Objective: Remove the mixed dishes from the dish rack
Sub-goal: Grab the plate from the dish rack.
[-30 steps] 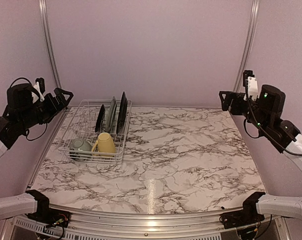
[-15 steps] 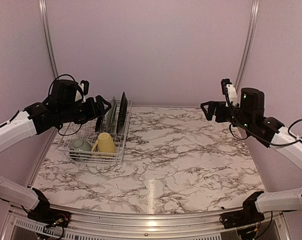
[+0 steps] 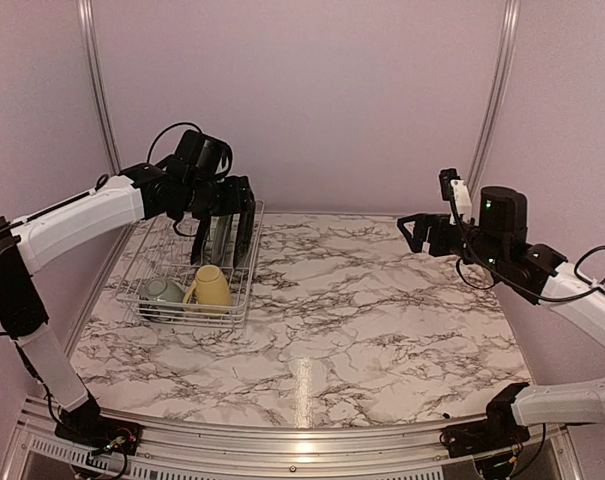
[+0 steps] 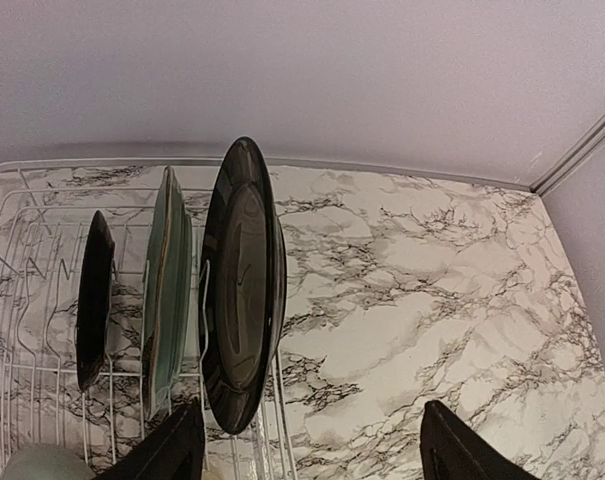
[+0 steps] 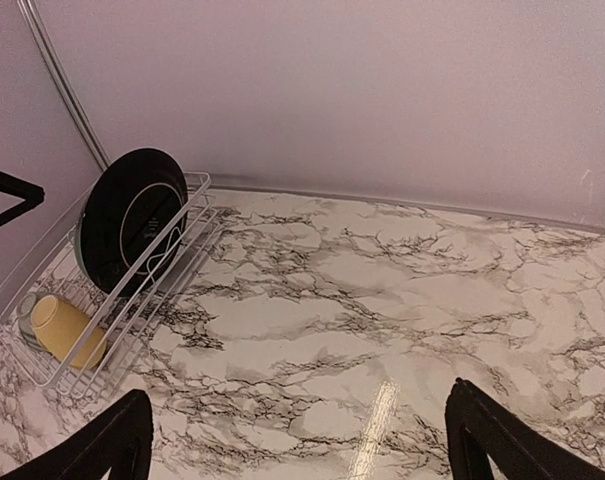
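Note:
The white wire dish rack stands at the table's far left. Plates stand on edge in its slots: dark ones at the right and left, pale-green ones between them. A pale yellow mug and a pale-green bowl lie at its near end. My left gripper hovers open just above the plates. In the left wrist view the gripper is empty, with the large dark plate ahead and apart. My right gripper is open and empty over the table's right side.
The right wrist view shows the rack, a plate and the mug far to the left across bare marble table. A purple wall closes the back, with metal posts in the corners.
My left arm has swung from the left wall to above the plates in the rack. My right arm has moved inward and a little lower. The dishes have not moved.

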Available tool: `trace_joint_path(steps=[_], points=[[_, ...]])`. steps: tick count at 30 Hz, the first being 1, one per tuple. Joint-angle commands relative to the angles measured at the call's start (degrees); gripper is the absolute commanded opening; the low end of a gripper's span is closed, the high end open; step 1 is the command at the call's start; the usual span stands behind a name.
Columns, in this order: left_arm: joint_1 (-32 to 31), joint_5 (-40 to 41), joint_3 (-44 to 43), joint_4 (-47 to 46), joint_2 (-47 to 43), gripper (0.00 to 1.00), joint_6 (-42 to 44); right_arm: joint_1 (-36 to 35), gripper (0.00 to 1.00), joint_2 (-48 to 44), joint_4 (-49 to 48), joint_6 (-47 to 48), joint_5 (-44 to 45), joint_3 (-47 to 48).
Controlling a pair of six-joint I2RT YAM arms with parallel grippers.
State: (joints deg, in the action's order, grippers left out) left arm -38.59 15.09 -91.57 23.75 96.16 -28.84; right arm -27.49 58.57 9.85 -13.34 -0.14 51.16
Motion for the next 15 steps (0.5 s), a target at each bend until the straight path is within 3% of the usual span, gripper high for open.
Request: trace_joint_path(steps=[1, 9, 15], points=[[-0.3, 3.0, -4.0, 5.4, 4.5, 0.75, 2.2, -0.6, 0.98, -1.8, -1.0, -0.5, -0.1, -0.8], [-0.3, 3.3, -11.1, 8.8, 13.7, 0.64, 3.8, -0.6, 0.98, -2.8, -1.4, -0.5, 2.3, -2.0], [-0.2, 8.8, -15.8, 11.3, 17.3, 0.62, 5.0, -0.6, 0.99, -2.8, -1.7, -0.7, 2.5, -2.8]])
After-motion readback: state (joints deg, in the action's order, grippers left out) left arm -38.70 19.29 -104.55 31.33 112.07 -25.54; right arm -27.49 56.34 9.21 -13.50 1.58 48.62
